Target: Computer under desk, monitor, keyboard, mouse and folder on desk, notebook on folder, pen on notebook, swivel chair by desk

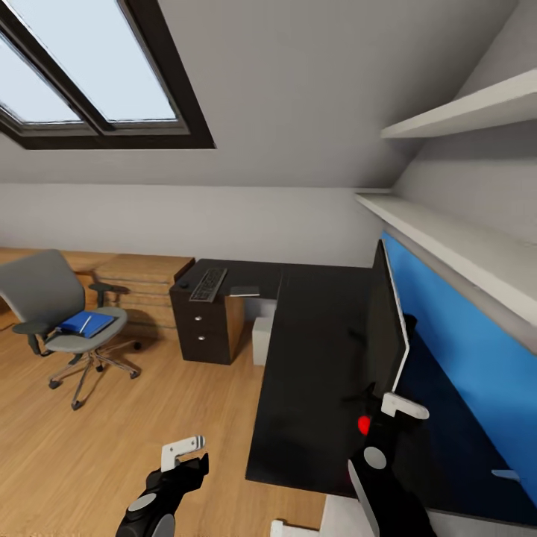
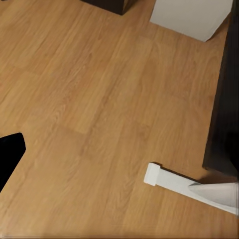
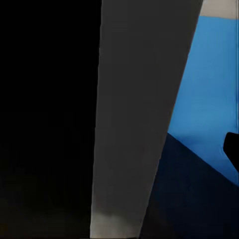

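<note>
Right gripper (image 1: 394,403) jaws are open at the monitor (image 1: 388,328), edge-on lengthwise along the desk (image 1: 313,373); left gripper (image 1: 185,455) open.

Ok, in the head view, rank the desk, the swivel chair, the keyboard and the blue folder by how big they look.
1. Desk, largest by far.
2. Swivel chair.
3. Folder and keyboard: they look about alike, and both are far from the camera, so I won't rank them.
</note>
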